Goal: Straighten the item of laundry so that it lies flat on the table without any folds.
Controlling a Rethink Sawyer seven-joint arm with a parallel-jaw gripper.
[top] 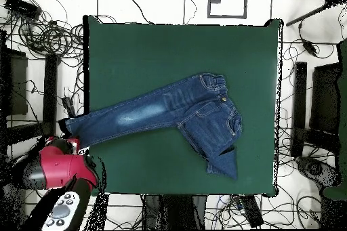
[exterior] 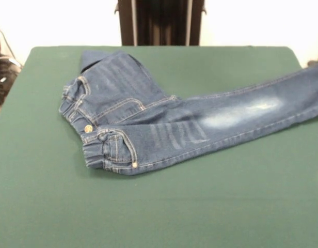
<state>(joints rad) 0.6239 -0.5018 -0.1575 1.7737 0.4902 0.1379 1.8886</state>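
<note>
Denim jeans (exterior: 164, 124) lie on the green table (exterior: 148, 217), front side up, metal button (exterior: 88, 128) showing at the elastic waistband. In the front view the waistband sits left of centre and one leg runs out to the right edge of the frame, a faded whitish patch partway along it. The other leg is folded back under or behind the seat, toward the top of the frame. In the overhead view the jeans (top: 173, 113) lie across the middle of the table (top: 135, 45), the long leg reaching the left edge, the short folded part pointing toward the bottom. Red arm (top: 61, 167) sits at lower left, off the table; claw state: cannot tell.
</note>
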